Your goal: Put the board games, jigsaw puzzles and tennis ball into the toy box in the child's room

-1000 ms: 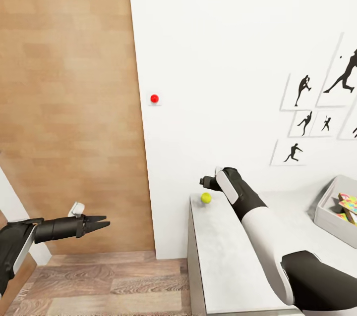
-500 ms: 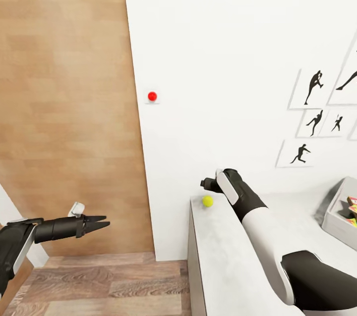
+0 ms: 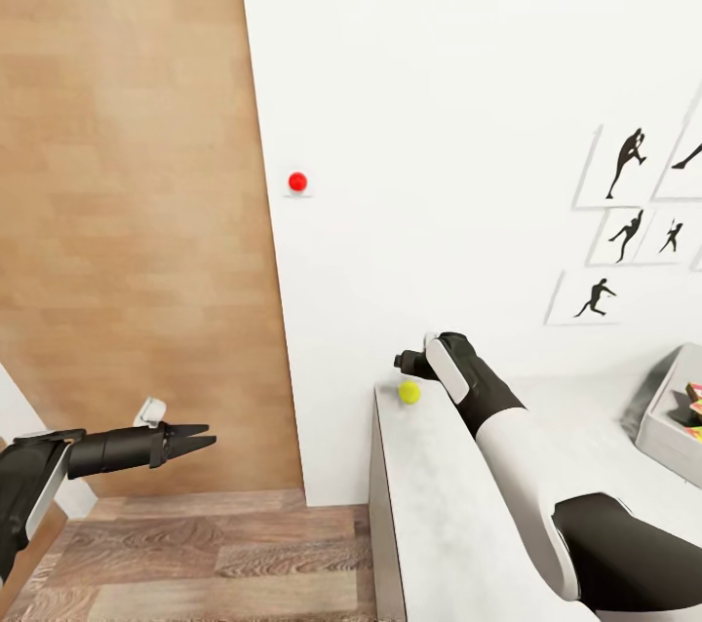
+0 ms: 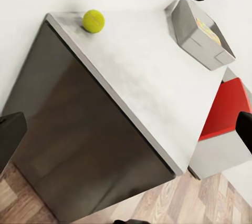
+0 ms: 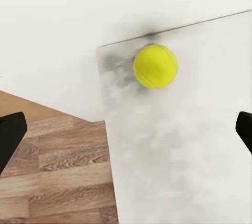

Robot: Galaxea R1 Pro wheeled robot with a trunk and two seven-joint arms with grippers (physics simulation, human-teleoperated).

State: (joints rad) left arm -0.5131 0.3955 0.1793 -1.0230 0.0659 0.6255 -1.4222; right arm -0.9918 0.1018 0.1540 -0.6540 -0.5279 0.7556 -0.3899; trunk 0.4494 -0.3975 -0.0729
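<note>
Risk: tennis ball point(image 3: 409, 392) sits at table point(image 3: 439, 524) corner; right gripper point(image 3: 408, 364) (spread wide, empty) could nudge it off the edge onto floor point(image 3: 224, 554).

A white wall point(image 3: 439, 66) is standing behind the grey worktop point(image 3: 439, 524). Beside it, a wooden panel point(image 3: 127, 193) is meeting plank flooring point(image 3: 224, 554). Silhouette pictures point(image 3: 634, 213) are hanging above the worktop.

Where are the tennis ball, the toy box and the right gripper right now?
tennis ball point(image 5: 155, 66), right wrist view, middle of the ball.
toy box point(image 4: 195, 36), left wrist view, its grey side wall.
right gripper point(image 3: 402, 361), head view, at its dark fingertips above the ball.
</note>
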